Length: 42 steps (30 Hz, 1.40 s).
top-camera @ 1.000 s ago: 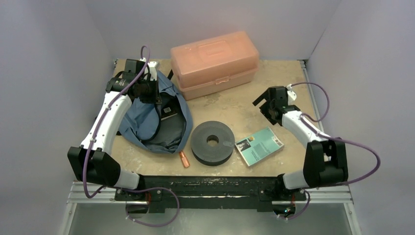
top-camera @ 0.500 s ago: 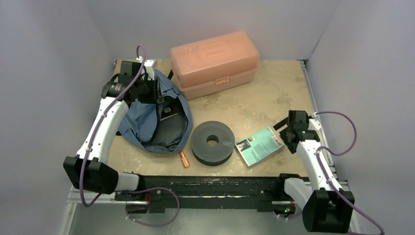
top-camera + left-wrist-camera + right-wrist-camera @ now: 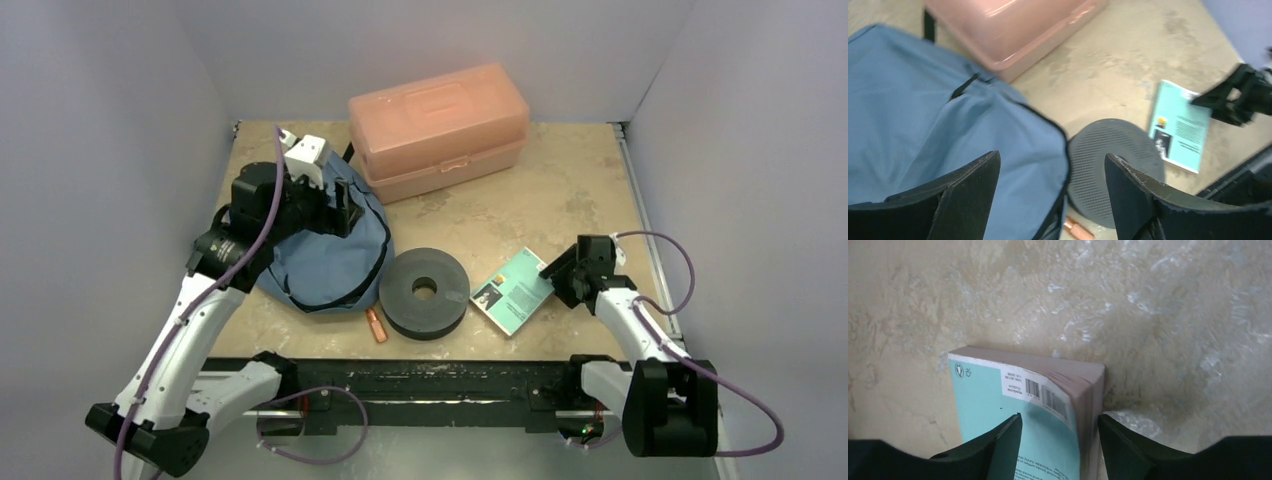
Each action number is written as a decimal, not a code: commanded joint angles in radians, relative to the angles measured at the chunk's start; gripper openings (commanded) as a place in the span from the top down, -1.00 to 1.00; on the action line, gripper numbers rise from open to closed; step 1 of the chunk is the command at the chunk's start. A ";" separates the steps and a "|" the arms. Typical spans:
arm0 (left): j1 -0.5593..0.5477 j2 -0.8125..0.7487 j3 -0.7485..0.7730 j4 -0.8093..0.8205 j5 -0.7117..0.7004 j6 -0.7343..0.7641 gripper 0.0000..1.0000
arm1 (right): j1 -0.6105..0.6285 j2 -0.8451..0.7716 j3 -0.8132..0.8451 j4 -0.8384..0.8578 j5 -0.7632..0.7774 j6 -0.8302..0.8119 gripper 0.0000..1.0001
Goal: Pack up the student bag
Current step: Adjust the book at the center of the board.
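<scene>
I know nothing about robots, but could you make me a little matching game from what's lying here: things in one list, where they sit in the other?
Things:
1. student bag
2. pink box
3. grey disc
4. teal book

Places on the table:
a. in the middle, towards the near edge
b. at the far edge, by the back wall
c. right side, at the right pincer
d. left side, under the left pincer

Pairs: 1-d, 2-b, 3-a, 4-c
</scene>
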 commanded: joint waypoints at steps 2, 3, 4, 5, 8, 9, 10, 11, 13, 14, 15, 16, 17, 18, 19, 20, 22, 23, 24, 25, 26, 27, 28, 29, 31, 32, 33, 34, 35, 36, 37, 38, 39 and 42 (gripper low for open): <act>-0.176 -0.002 -0.065 0.213 0.047 -0.126 -0.53 | 0.005 0.093 0.053 0.242 -0.018 -0.099 0.20; -0.212 0.017 -0.085 0.247 0.051 -0.158 -0.53 | 0.005 0.118 0.062 0.262 -0.016 -0.109 0.29; -0.249 0.045 -0.097 0.283 0.038 -0.187 -0.53 | 0.005 0.139 0.068 0.285 -0.015 -0.116 0.36; -0.290 0.079 -0.100 0.309 0.018 -0.199 -0.53 | 0.005 0.158 0.070 0.313 -0.016 -0.121 0.40; -0.405 0.231 -0.045 0.339 -0.034 -0.205 -0.50 | 0.005 0.214 0.077 0.426 -0.030 -0.137 0.52; -0.430 0.311 -0.015 0.342 -0.036 -0.213 -0.49 | 0.005 0.251 0.106 0.437 -0.034 -0.146 0.57; -0.453 0.373 0.021 0.344 -0.032 -0.225 -0.46 | 0.031 0.280 0.121 0.442 -0.034 -0.156 0.58; -0.475 0.431 0.058 0.345 -0.030 -0.233 -0.45 | 0.038 0.310 0.159 0.447 -0.042 -0.169 0.58; -0.517 0.540 0.143 0.345 -0.018 -0.248 -0.45 | 0.044 0.366 0.229 0.416 -0.066 -0.217 0.53; -0.529 0.594 0.182 0.345 -0.006 -0.256 -0.45 | 0.046 0.384 0.265 0.373 -0.060 -0.233 0.45; -0.540 0.642 0.223 0.332 0.004 -0.264 -0.45 | 0.048 0.393 0.291 0.326 -0.032 -0.242 0.25; -0.550 0.693 0.268 0.315 0.010 -0.266 -0.45 | 0.048 0.391 0.305 0.288 -0.006 -0.247 0.09; -0.559 0.742 0.314 0.280 0.014 -0.269 -0.45 | 0.048 0.382 0.309 0.259 0.004 -0.257 -0.07; -0.566 0.786 0.355 0.251 0.015 -0.274 -0.46 | 0.048 0.365 0.304 0.240 0.007 -0.270 -0.18; -0.567 0.828 0.391 0.229 0.017 -0.284 -0.47 | 0.048 0.334 0.290 0.224 0.002 -0.274 -0.26; -0.569 0.863 0.416 0.212 0.020 -0.300 -0.47 | 0.048 0.306 0.270 0.218 -0.006 -0.275 -0.32; -0.568 0.913 0.439 0.210 0.022 -0.334 -0.47 | 0.048 0.246 0.221 0.215 -0.016 -0.277 -0.45; -0.568 0.930 0.439 0.218 0.025 -0.350 -0.47 | 0.047 0.222 0.194 0.216 -0.026 -0.276 -0.47; -0.568 0.949 0.436 0.228 0.030 -0.367 -0.47 | 0.047 0.204 0.172 0.219 -0.042 -0.275 -0.48; -0.568 0.957 0.433 0.239 0.036 -0.386 -0.47 | 0.047 0.193 0.154 0.217 -0.044 -0.271 -0.46; -0.568 0.974 0.430 0.251 0.045 -0.405 -0.47 | 0.048 0.186 0.135 0.218 -0.045 -0.266 -0.44; -0.568 0.987 0.429 0.260 0.051 -0.425 -0.47 | 0.048 0.181 0.119 0.229 -0.044 -0.260 -0.41; -0.568 0.999 0.429 0.271 0.062 -0.442 -0.47 | 0.047 0.183 0.099 0.243 -0.055 -0.254 -0.40; -0.568 1.012 0.427 0.278 0.065 -0.460 -0.46 | 0.047 0.188 0.089 0.253 -0.068 -0.240 -0.39; -0.568 1.036 0.434 0.278 0.065 -0.488 -0.45 | 0.045 0.215 0.089 0.258 -0.062 -0.235 -0.36; -0.567 1.051 0.442 0.269 0.060 -0.498 -0.45 | 0.045 0.232 0.093 0.261 -0.070 -0.238 -0.27; -0.565 1.067 0.453 0.254 0.053 -0.507 -0.45 | 0.045 0.251 0.096 0.270 -0.088 -0.245 -0.20; -0.564 1.082 0.462 0.240 0.047 -0.518 -0.45 | 0.045 0.269 0.099 0.279 -0.114 -0.252 -0.08; -0.563 1.098 0.469 0.231 0.044 -0.527 -0.45 | 0.045 0.282 0.099 0.284 -0.127 -0.256 -0.03; -0.562 1.112 0.473 0.228 0.042 -0.533 -0.45 | 0.045 0.293 0.095 0.291 -0.143 -0.253 -0.02; -0.561 1.125 0.477 0.227 0.040 -0.537 -0.45 | 0.045 0.300 0.091 0.300 -0.157 -0.250 -0.01; -0.561 1.139 0.480 0.226 0.040 -0.542 -0.45 | 0.045 0.304 0.086 0.305 -0.170 -0.247 -0.02; -0.559 1.154 0.485 0.227 0.045 -0.545 -0.45 | 0.045 0.305 0.081 0.308 -0.176 -0.248 -0.03; -0.550 1.198 0.492 0.242 0.085 -0.570 -0.42 | 0.045 0.305 0.076 0.308 -0.196 -0.265 -0.11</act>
